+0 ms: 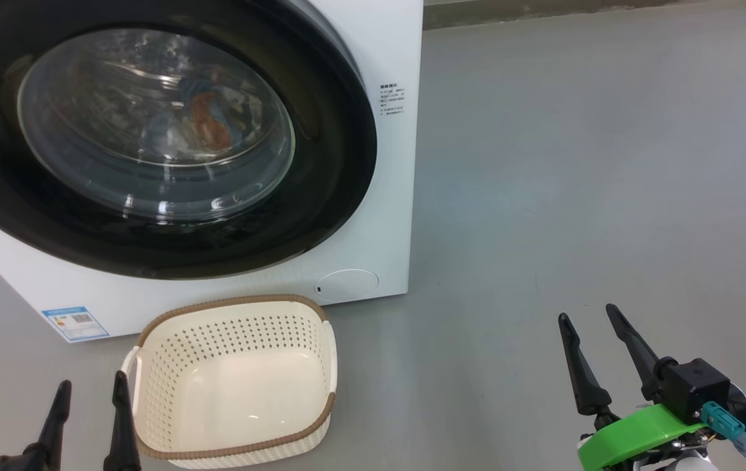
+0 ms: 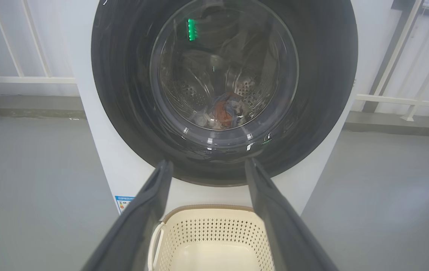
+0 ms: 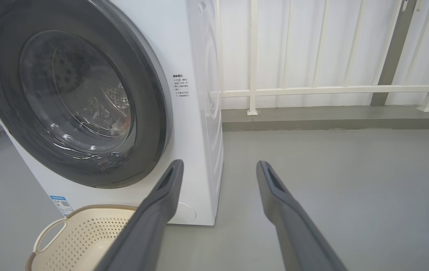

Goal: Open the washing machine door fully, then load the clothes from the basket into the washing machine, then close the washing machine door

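The floor (image 1: pixel 575 163) is smooth and grey. The washing machine (image 1: pixel 395 196) stands directly on it. The basket (image 1: pixel 229 302) rests on the floor just in front of the washing machine, at its base; whether the two touch cannot be determined.

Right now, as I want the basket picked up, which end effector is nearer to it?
Left. The left end effector hovers right beside the basket, at its left handle; the right end effector is far off to its right.

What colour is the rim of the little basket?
The basket's rim is brown, woven-looking; clearest in the head view.
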Tool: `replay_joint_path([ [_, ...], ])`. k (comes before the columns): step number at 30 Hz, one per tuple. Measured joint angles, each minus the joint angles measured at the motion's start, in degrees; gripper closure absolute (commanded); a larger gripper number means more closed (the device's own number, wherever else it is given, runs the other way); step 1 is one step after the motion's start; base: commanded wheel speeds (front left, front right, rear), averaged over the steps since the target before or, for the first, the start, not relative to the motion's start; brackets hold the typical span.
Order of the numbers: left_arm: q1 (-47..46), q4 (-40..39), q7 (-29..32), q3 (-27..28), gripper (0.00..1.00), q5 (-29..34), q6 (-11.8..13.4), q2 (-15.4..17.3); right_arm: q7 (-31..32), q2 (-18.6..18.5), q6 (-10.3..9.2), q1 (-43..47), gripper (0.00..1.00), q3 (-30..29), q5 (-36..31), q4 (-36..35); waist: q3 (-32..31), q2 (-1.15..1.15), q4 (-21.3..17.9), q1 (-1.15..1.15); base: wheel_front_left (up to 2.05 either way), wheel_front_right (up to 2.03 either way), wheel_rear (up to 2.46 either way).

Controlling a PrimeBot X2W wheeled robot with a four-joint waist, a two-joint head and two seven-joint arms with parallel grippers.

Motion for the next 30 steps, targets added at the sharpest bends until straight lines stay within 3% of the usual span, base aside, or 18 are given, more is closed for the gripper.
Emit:
replay_joint_path([
  [30, 0.8, 0.0, 0.0, 0.2, 0.00, 0.3, 0.0, -0.1, 0.0, 0.1, 0.00, 0.0, 0.00, -0.2, -0.4, -0.1, 0.1, 0.00, 1.3, 0.00, 0.00, 0.00, 0.00],
])
